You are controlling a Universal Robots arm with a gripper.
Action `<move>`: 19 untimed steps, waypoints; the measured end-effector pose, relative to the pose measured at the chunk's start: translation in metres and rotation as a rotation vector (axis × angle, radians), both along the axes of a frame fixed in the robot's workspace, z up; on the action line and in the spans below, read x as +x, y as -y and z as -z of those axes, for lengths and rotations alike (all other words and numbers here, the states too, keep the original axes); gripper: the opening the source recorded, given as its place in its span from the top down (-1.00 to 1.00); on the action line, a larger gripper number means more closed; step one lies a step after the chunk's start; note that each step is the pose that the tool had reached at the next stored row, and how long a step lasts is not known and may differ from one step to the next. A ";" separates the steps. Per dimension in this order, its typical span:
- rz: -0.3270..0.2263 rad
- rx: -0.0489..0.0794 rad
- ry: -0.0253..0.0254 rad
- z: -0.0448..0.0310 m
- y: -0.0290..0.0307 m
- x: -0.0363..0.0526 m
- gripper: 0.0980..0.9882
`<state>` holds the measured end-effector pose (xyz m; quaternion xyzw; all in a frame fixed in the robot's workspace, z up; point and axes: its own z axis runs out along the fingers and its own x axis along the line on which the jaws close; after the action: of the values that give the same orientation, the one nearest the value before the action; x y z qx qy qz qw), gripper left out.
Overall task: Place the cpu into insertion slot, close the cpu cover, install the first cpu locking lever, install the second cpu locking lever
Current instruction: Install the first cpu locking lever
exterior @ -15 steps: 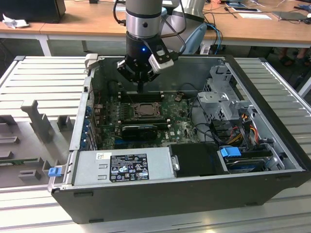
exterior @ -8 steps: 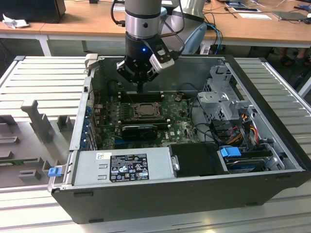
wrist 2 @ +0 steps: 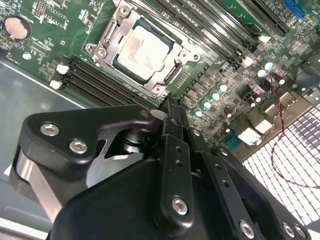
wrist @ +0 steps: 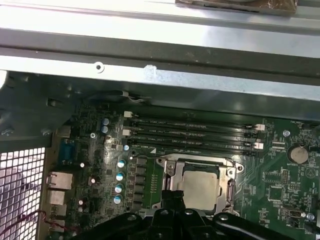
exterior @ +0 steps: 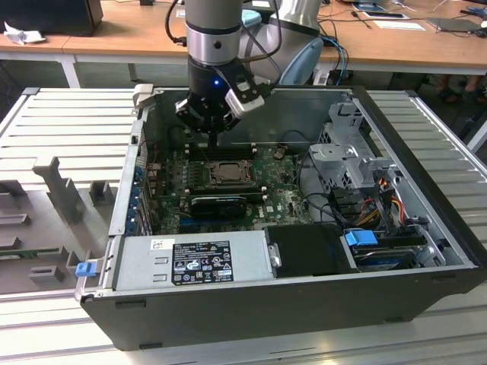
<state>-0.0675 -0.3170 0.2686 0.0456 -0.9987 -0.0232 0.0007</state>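
From where I stand, the gripper hangs inside the open case. Its fingers are pressed together with nothing between them, and the tips sit by a far corner of the slot. Whether they touch anything there I cannot tell.

The cpu lies flat in the slot. The cover is down around it, its window framing the pale chip. Thin metal parts run along the socket's sides, but I cannot make out whether a lever is latched.

In the second wrist view the gripper's black body hides the board beyond that corner. In the first wrist view the fingers cover one corner of the socket. The arm comes down over the case's far wall, and its upper part is cut off.

Room is tight on two sides. The memory slots fill the strip between the socket and the far wall. A black card lies across the board just on the socket's near side. Past it, the power supply takes up the near edge of the case.

Toward the exterior view's right there is a stretch of bare board, then loose cables and the drive cage. On the exterior view's left the case wall stands near the socket.
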 end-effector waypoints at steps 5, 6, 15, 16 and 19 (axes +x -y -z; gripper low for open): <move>-0.001 0.000 0.0059 0.0034 0.0000 -0.0075 0.98; -0.002 0.000 0.0066 0.0037 0.0000 -0.0104 0.98; 0.018 0.001 0.0094 0.0081 -0.0017 -0.0361 0.98; 0.019 0.002 0.0096 0.0086 -0.0025 -0.0406 0.98; 0.018 0.002 0.0094 0.0097 -0.0064 -0.0474 0.98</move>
<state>-0.1150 -0.3106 0.2590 0.0365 -0.9990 -0.0240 -0.0043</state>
